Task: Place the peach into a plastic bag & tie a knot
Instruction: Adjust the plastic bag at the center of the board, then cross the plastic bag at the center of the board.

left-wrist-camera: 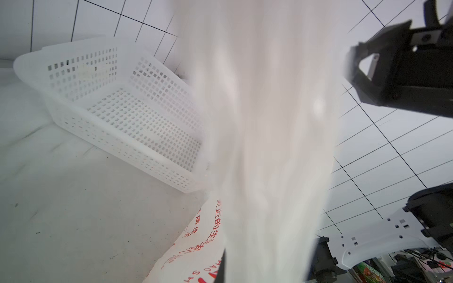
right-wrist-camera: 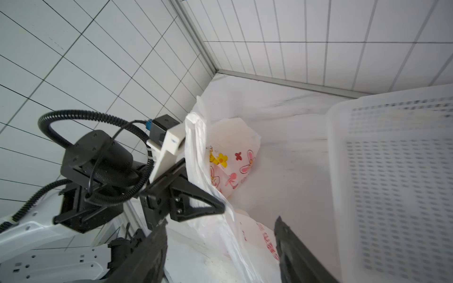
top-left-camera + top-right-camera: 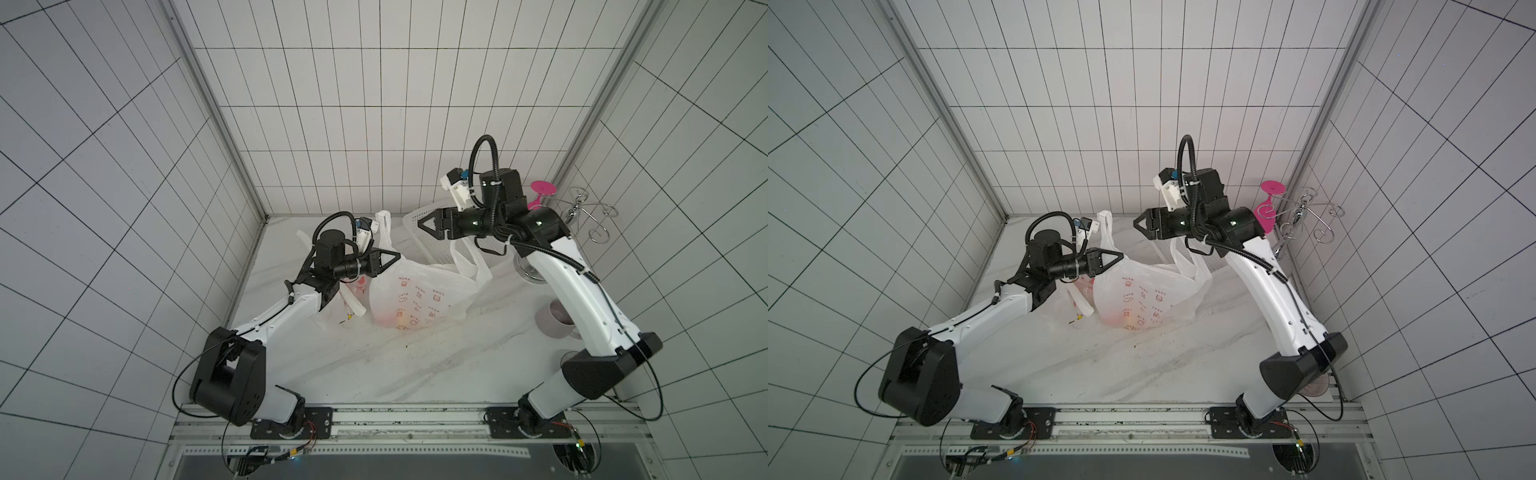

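The peach [image 3: 394, 321] sits inside the plastic bag [image 3: 419, 291], a blurred orange glow through the printed white film at its low end on the counter [image 3: 415, 365], so tying seems the step in hand. The left jaws are clenched on one handle [image 2: 196, 147], held upright; the right jaws hang released and empty over the basket [image 1: 81, 66]. Next they likely must catch the slack other handle [image 3: 478, 270] and cross it over.

Only readable stuff I get is on the plastic bag [image 1: 196, 245]: red Chinese print where I make out 近的生活, plus sideways red letters HAO below it. Everything else is too blurry.
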Controlling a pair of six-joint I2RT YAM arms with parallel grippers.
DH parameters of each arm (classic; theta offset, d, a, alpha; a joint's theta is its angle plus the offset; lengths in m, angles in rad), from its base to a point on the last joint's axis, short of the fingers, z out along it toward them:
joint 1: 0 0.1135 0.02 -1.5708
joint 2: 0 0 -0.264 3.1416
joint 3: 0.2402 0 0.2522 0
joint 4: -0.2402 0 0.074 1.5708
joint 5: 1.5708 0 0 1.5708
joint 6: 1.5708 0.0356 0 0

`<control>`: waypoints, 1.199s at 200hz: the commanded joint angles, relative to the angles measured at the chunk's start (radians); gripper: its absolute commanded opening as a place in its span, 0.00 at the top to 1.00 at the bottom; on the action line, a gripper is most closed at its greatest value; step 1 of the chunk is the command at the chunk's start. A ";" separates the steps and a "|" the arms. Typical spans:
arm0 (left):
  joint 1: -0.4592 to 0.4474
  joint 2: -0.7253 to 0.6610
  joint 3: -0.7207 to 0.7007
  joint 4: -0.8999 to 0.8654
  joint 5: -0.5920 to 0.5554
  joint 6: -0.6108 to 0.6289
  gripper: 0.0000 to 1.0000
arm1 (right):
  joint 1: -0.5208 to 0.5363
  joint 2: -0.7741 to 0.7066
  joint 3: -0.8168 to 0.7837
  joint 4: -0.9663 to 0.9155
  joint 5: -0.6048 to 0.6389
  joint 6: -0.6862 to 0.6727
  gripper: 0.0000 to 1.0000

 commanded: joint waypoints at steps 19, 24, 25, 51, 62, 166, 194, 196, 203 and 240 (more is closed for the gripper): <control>0.009 -0.001 0.047 -0.101 -0.001 0.043 1.00 | -0.047 -0.121 0.024 -0.388 0.303 -0.236 0.17; 0.009 -0.003 0.049 -0.101 0.004 0.043 1.00 | -0.058 -0.131 0.016 -0.398 0.301 -0.233 0.15; 0.009 -0.004 0.049 -0.101 0.004 0.043 1.00 | -0.060 -0.132 0.015 -0.401 0.301 -0.232 0.15; 0.009 -0.010 0.054 -0.102 0.020 0.050 1.00 | -0.077 -0.138 -0.019 -0.418 0.186 -0.217 0.14; 0.008 -0.013 0.053 -0.102 0.027 0.054 1.00 | -0.077 -0.117 -0.020 -0.415 0.149 -0.208 0.13; 0.001 -0.062 0.036 -0.119 0.030 0.073 1.00 | -0.028 0.090 0.105 -0.392 0.019 -0.221 0.70; 0.000 -0.067 0.029 -0.148 0.001 0.078 1.00 | -0.028 0.001 0.105 -0.212 -0.176 -0.089 0.94; 0.000 -0.068 0.028 -0.154 -0.003 0.078 1.00 | -0.029 -0.004 0.103 -0.201 -0.191 -0.078 0.95; -0.004 -0.068 0.028 -0.175 -0.021 0.081 1.00 | -0.031 -0.021 0.099 -0.154 -0.222 -0.045 0.97; -0.030 -0.074 0.039 -0.418 -0.141 0.173 1.00 | -0.097 -0.122 0.021 0.142 -0.396 0.187 1.00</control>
